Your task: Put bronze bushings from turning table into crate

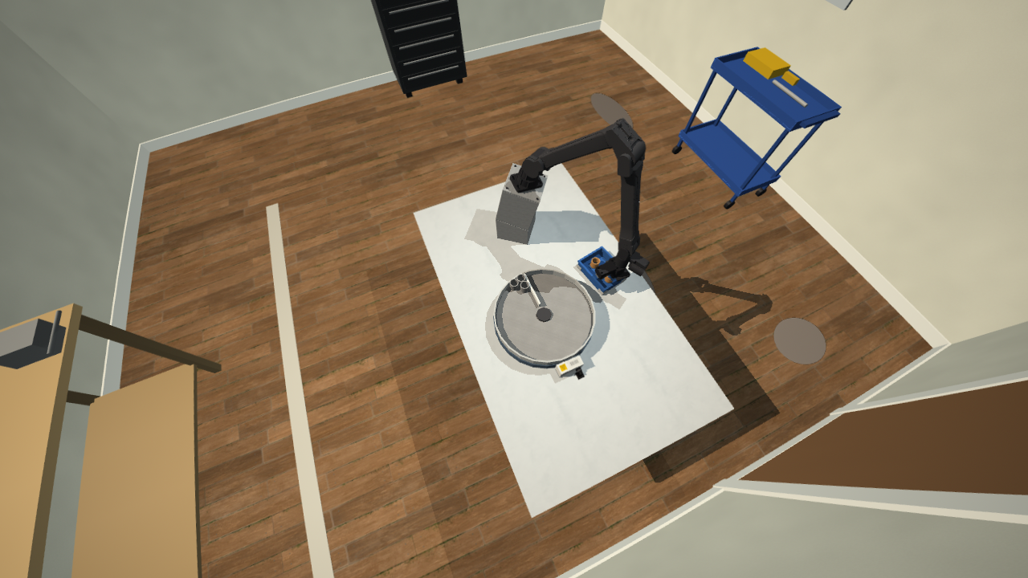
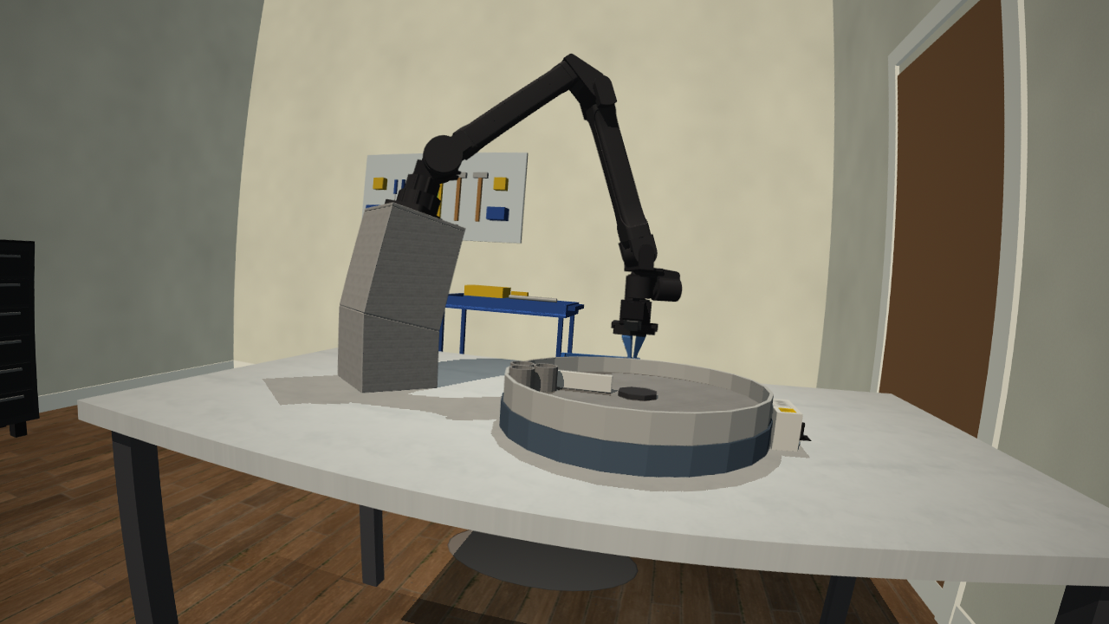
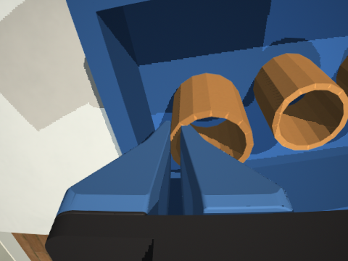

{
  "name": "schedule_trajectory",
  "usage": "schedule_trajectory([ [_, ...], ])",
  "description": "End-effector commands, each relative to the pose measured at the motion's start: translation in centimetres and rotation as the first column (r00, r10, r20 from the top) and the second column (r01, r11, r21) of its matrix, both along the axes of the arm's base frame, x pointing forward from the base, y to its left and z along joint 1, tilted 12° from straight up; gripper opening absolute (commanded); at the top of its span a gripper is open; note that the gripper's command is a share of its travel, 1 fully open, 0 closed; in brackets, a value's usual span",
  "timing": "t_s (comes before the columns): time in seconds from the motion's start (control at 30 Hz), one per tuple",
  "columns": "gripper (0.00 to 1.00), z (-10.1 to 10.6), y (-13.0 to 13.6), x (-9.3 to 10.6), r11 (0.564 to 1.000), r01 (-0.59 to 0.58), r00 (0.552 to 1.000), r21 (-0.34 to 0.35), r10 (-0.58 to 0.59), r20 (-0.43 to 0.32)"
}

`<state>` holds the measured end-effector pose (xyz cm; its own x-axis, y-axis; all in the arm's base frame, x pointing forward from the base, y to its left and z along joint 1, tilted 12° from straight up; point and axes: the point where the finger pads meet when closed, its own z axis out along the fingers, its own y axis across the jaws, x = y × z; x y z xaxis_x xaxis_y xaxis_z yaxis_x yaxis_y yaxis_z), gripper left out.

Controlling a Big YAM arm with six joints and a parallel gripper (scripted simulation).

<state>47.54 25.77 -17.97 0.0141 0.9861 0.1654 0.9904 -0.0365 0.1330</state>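
Gripper fingers pinch the wall of a bronze bushing, which sits inside the blue crate. Two more bronze bushings stand beside it in a row. Over on the turning table, I see the steel bushings clustered near the rim.

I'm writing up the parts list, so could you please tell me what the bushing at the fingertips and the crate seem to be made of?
Bushing: likely bronze, dull, from its orange-brown colour. Crate: perhaps matte plastic, being evenly blue.
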Motion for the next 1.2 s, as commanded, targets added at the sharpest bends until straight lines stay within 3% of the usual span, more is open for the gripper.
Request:
schedule_trajectory([
  [0.0, 0.00, 0.54, 0.81, 0.94, 1.000, 0.002, 1.000, 0.002, -0.002, 0.013],
  [1.17, 0.00, 0.38, 1.12, 1.46, 1.000, 0.002, 0.999, 0.013, -0.002, 0.034],
])
